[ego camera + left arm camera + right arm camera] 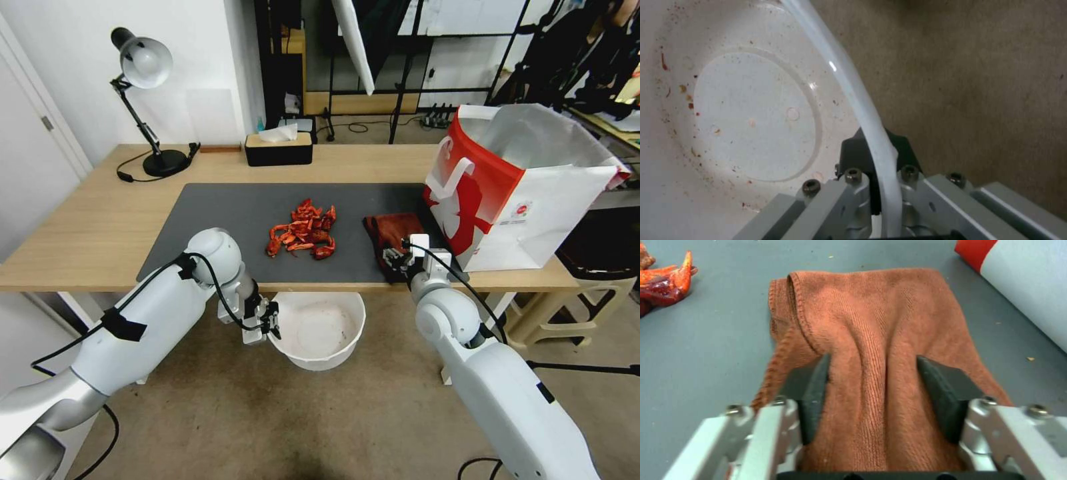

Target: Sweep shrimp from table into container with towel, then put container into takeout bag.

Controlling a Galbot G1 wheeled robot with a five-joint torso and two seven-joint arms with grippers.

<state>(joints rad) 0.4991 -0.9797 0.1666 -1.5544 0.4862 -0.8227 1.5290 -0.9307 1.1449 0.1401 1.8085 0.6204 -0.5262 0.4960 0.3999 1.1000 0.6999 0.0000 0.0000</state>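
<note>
The shrimp [303,232] lie heaped in the middle of the dark grey mat [220,227] on the table [87,227]; a few show in the right wrist view [666,280]. To their right lies the rust-brown towel [390,230], near the mat's front edge. My right gripper [398,257] is down on it, with a ridge of towel [871,306] between its still open black pads [815,386]. My left gripper [270,325] is shut on the rim of the white container [333,360], held just below the table's front edge, under the shrimp. The container's stained inside [755,116] faces the left gripper [873,146]. The takeout bag [527,187] stands open right of the towel.
A black desk lamp [163,162] stands at the table's back left and a black tissue box [278,148] at the back middle. The bag's wall [1027,290] is close beside the towel. A beige stool [593,293] stands on the floor right of the table.
</note>
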